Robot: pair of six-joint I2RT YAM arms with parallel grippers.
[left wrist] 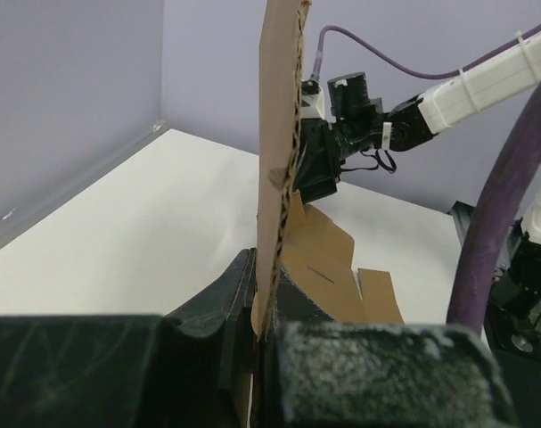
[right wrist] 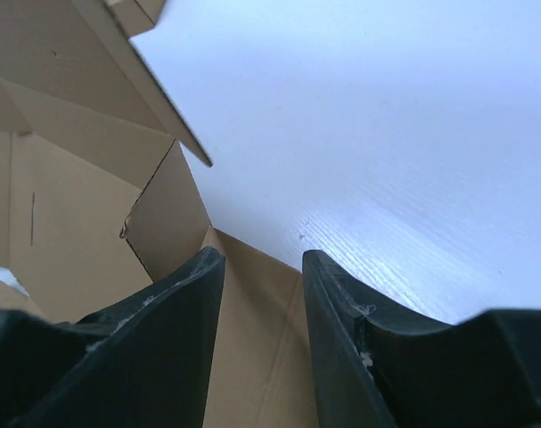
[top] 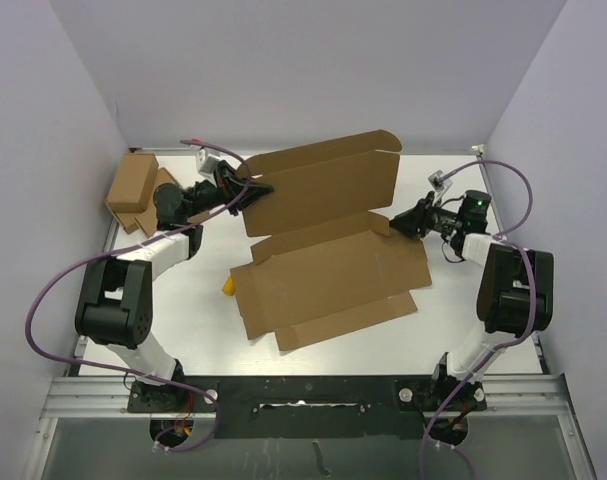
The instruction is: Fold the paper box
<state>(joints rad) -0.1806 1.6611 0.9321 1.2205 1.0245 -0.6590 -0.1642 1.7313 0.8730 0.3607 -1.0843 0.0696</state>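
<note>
Overhead, the paper box [top: 328,270] lies in the middle of the white counter [top: 443,320] as a large die-cut sheet of plain brown cardboard. Its front part rests flat, with flaps and notched corners spread out. Its rear panel is tilted up towards the back wall. The left claw [top: 251,190] meets that raised panel at its left edge. The right claw [top: 398,222] sits at the sheet's right side, near the fold between the flat part and the raised panel. Two smaller cardboard boxes [top: 133,192] sit stacked in the rear left corner. What they hold cannot be seen. A small yellow object [top: 226,288] peeks out at the sheet's left edge.

From the left wrist, the left claw [left wrist: 263,308] is clenched on the paper box [left wrist: 283,125]. The panel stands upright and edge-on between the dark fingers, its corrugated edge showing. The flat flaps lie on the counter [left wrist: 145,223] beyond, and the right arm [left wrist: 466,89] reaches in from the far side.

From the right wrist, the right claw [right wrist: 261,263] is released. Its two dark fingers [right wrist: 176,294] stand apart with nothing pinched between them. The paper box [right wrist: 65,223] fills the left and lower part of the view, just beyond the fingertips. One small flap stands up at an angle beside the left finger. Bare counter [right wrist: 386,134] takes up the right.
</note>
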